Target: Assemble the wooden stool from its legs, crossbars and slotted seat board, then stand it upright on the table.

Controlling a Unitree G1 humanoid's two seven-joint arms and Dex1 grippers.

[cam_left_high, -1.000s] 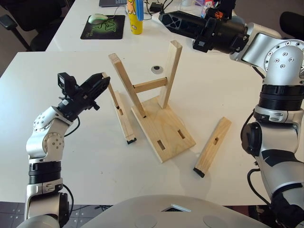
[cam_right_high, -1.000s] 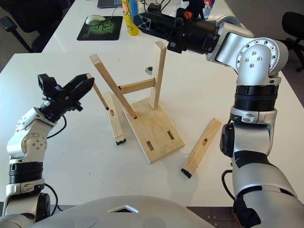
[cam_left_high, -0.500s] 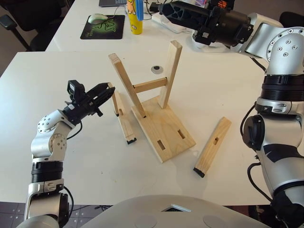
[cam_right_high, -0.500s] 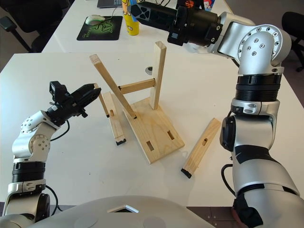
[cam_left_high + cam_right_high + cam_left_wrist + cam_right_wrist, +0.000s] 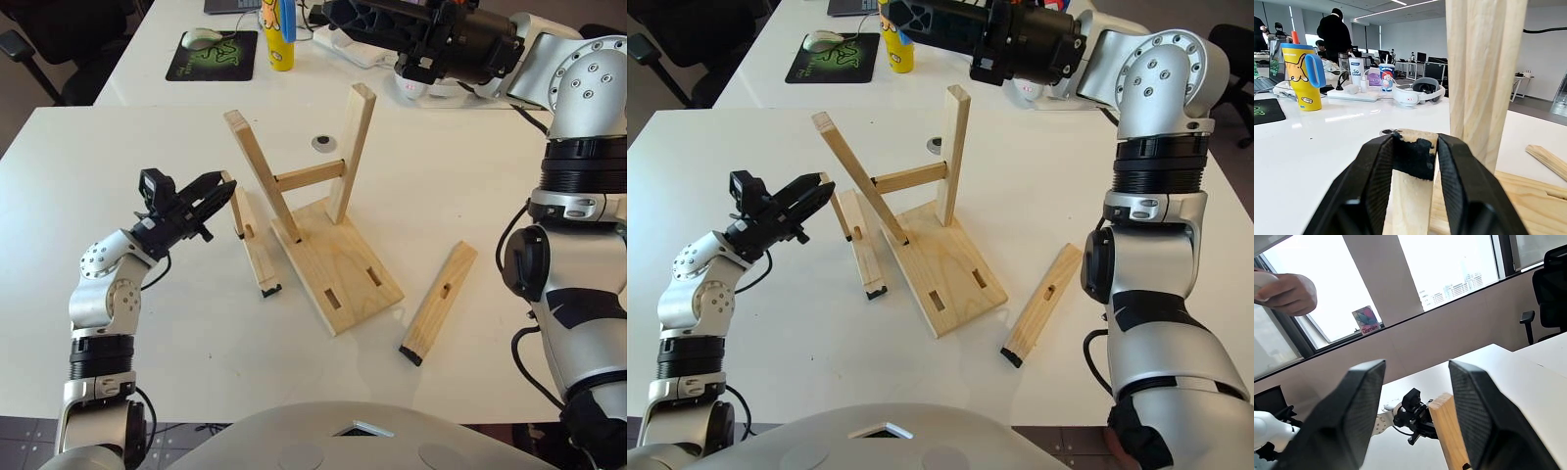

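The left pincer [image 5: 221,190] had come down lower, gripping a wooden stick [image 5: 238,211] just beside the seat board [image 5: 315,251] on the worktop [image 5: 147,323]. The right pincer [image 5: 331,14], open and empty, had lifted away. More pieces probably still needed fitting.

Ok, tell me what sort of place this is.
Most likely an open-plan office: a black mouse pad with a pale mouse, a black office chair, and rows of desks with monitors farther back.
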